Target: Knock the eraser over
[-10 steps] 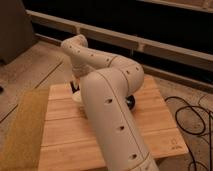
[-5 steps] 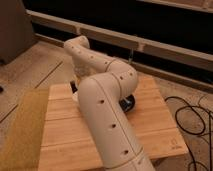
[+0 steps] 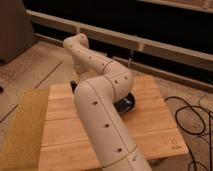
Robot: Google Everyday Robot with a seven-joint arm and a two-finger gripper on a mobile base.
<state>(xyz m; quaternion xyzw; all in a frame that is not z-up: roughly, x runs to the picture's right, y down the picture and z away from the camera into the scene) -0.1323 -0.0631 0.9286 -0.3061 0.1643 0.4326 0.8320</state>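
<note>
The arm [image 3: 100,115] is cream-white, dotted with small dark spots along its length. It hides the claw at the table's far left. The table [image 3: 155,125] is pale honey wood, striped by plank seams. A black bowl [image 3: 128,104] peeks out right of the arm. Left lies a mustard-yellow mat [image 3: 22,125], right black cables [image 3: 192,117]. The floor [image 3: 35,65] is speckled beige.

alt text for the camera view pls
A white robot arm curls over a wooden table, its gripper down at the far left edge, mostly hidden behind the arm. A black bowl peeks out beside the arm; the eraser is not visible.
</note>
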